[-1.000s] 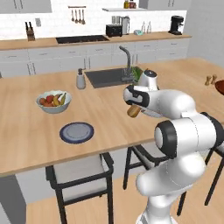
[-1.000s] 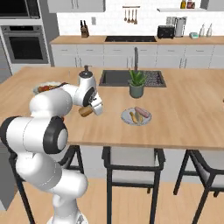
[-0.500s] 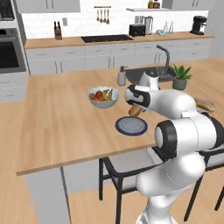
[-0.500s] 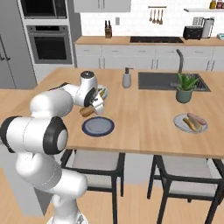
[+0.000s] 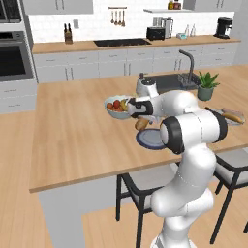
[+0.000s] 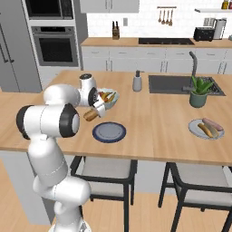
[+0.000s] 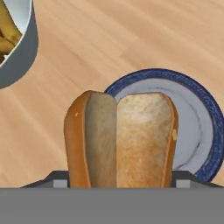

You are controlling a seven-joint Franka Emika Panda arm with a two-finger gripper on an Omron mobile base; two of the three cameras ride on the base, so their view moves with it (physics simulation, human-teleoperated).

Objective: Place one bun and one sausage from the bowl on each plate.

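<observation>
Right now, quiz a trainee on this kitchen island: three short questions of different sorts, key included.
1. True or false: the gripper holds a bun.
2. Which plate lies just beneath the bun? A) blue-rimmed plate B) pale plate C) neither
3. Fill in: the pale plate by the plant already carries a bun and a ____.

Key: 1 true; 2 A; 3 sausage.

base views flank arm, hand view downward, close
</observation>
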